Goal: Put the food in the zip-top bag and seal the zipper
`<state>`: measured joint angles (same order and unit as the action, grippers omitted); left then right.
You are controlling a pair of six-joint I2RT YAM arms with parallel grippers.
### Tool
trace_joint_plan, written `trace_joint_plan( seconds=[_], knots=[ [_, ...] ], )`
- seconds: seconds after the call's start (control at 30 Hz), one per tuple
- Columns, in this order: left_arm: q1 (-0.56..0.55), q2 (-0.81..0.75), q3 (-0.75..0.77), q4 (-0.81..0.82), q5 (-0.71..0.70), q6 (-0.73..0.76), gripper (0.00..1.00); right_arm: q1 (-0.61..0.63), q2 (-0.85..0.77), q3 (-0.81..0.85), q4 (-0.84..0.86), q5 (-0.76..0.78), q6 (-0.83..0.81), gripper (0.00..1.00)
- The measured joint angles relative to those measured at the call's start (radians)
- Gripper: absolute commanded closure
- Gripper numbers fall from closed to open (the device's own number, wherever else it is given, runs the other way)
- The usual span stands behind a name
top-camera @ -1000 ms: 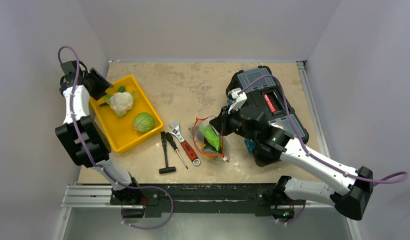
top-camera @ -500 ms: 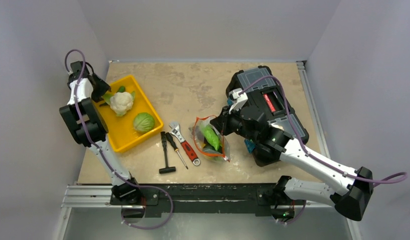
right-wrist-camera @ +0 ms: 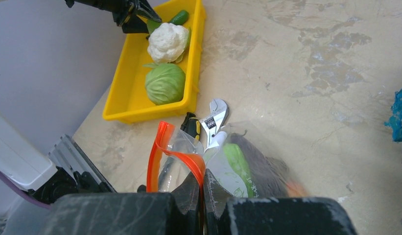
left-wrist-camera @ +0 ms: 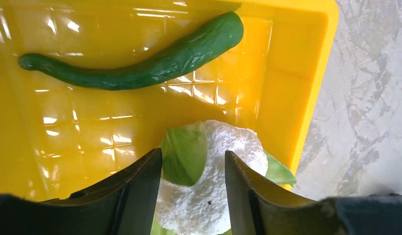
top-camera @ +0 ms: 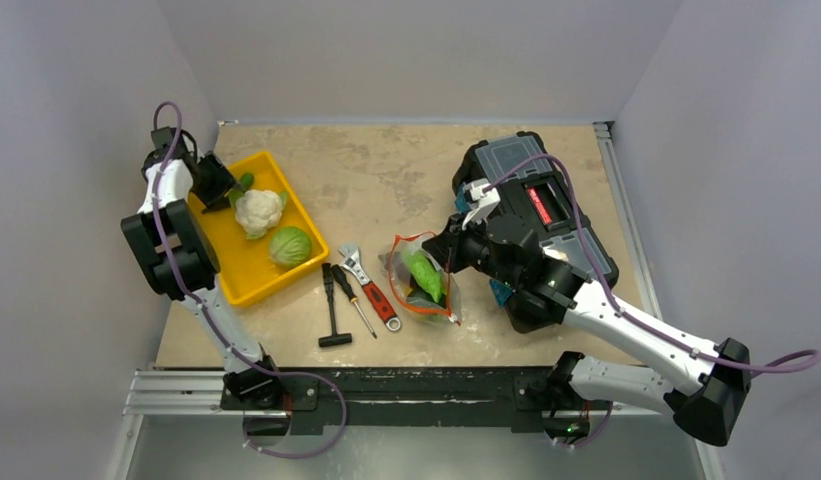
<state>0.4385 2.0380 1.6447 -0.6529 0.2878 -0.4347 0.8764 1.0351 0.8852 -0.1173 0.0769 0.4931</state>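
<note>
Now, close to the arm bases, the right gripper (right-wrist-camera: 202,183) is pinched tight on the zipper (right-wrist-camera: 152,161). It holds the zip-top bag (right-wrist-camera: 177,147) up and open beside the wrench (top-camera: 371,288). A green piece (top-camera: 423,275) sits inside the bag.

Farther back, the left gripper (left-wrist-camera: 193,161) has swung in from the side and hangs over the yellow tray (left-wrist-camera: 287,98). Its jaws are half open and hold nothing. The cauliflower (left-wrist-camera: 223,161) got nudged a bit and sits right under it.

A long green piece (left-wrist-camera: 154,63) lies past the cauliflower, by the far wall, and is likely the next food to grab. The tray walls and the cauliflower leave little room there. Above the wrench, the way to the bag looks free.
</note>
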Motion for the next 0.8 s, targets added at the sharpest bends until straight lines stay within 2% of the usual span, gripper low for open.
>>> trace_joint_plan(
  seconds=[0.23, 0.4, 0.57, 0.7, 0.8],
  knots=[
    [-0.009, -0.015, 0.016, 0.024, -0.161, 0.095, 0.48, -0.003, -0.017, -0.009, -0.001, 0.003, -0.004, 1.0],
    [-0.009, 0.039, 0.142, -0.004, -0.24, 0.091, 0.47, -0.007, -0.014, -0.009, 0.0, 0.003, -0.005, 1.0],
    [-0.009, 0.063, 0.177, -0.049, -0.28, -0.095, 0.46, -0.008, -0.006, -0.01, 0.011, -0.002, -0.004, 1.0],
    [-0.009, 0.045, 0.068, -0.029, -0.29, -0.323, 0.44, -0.008, -0.002, -0.01, 0.018, -0.014, -0.004, 1.0],
    [-0.01, 0.026, -0.015, -0.006, -0.328, -0.491, 0.39, -0.008, 0.0, -0.011, 0.02, -0.016, -0.003, 1.0]
  ],
)
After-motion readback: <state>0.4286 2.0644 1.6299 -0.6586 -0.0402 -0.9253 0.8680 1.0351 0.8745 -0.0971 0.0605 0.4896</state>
